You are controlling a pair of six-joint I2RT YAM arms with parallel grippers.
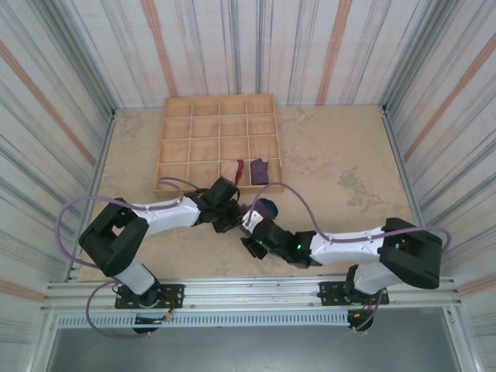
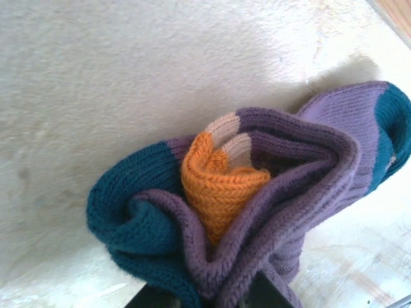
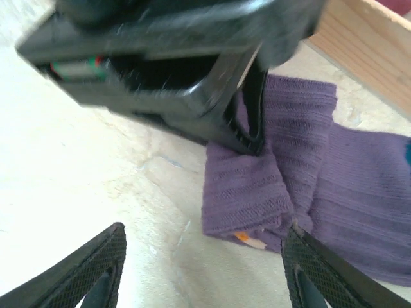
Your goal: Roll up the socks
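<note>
My left claw (image 2: 207, 296) is pinched almost closed on the purple socks (image 2: 282, 167). It grips the knit at the near edge of the roll, so the bundle stands up in front of the fingers with its open end facing me. I judge the grip is there to stop the roll from springing loose. The orange cuffs (image 2: 221, 186) sit coiled in the middle with purple fabric wrapped around them, and the teal toe (image 2: 125, 212) bulges out to the left of the claw. The loose part of the socks trails flat over the worktop (image 2: 96, 77) beyond the claw. My right claw (image 3: 205, 230) stands wide apart and holds nothing. A folded purple end lies on the worktop just ahead of it, in line with the gap between its fingers, and my left claw comes down onto that fabric from above. That spacing reads to me as making room: one claw pins the roll while the other is free to tuck or fold. Past both claws, with the socks just short of its near wall, sits the wooden divider tray (image 1: 190, 128). Its nearest row holds a tan sock with a red toe (image 1: 235, 172) in one compartment and a dark purple sock (image 1: 260, 169) in the next compartment to the right. The other compartments look bare.
</note>
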